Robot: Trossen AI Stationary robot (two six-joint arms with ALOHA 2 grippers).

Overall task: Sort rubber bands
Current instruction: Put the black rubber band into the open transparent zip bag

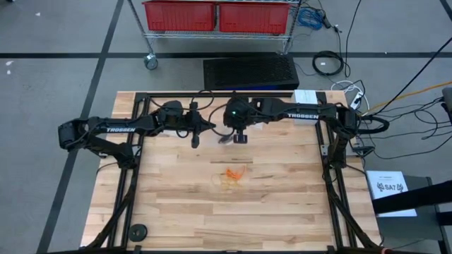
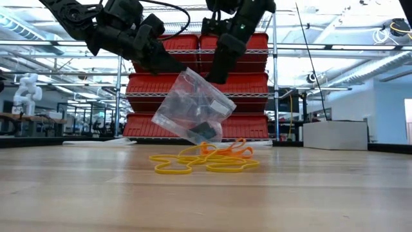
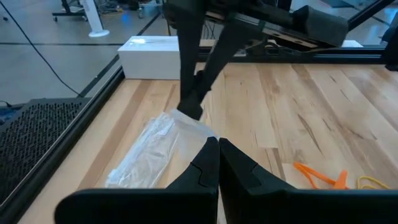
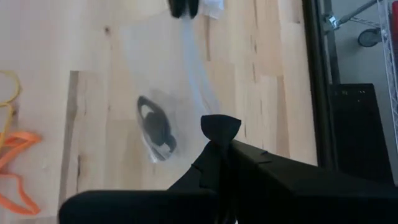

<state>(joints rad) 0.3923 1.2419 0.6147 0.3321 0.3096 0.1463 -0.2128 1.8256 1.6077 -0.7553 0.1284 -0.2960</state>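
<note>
Above the back part of the worktop (image 1: 282,204), a clear plastic bag (image 2: 193,106) held up between two hands: left hand (image 1: 195,140) clenched on one upper edge, right hand (image 1: 240,138) clenched on the other. Hanging clear of the wood in the low view, tilted, lower corner down toward the rubber bands (image 2: 206,158). Seen only as a dark grey patch from the high view.

Inside the bag, dark loops: a small black cluster near the low corner from table height (image 2: 205,131), a curled black band (image 4: 155,127) through the plastic from the right wrist. Not visible from the left wrist, where only crinkled plastic (image 3: 149,152) and the right hand's fingers (image 3: 193,102) pinching its far edge.

On the wood well in front of the bag, a loose heap of orange and yellowish bands, spread wider than deep, long axis running across the low view. From overhead, a small tangle near the worktop's centre (image 1: 232,176), orange toward the arms, pale loops nearer the front edge. A few orange ends at the edge of each wrist view (image 3: 320,177) (image 4: 15,168).

Behind the worktop, red bins (image 2: 193,84) on a wire rack.
</note>
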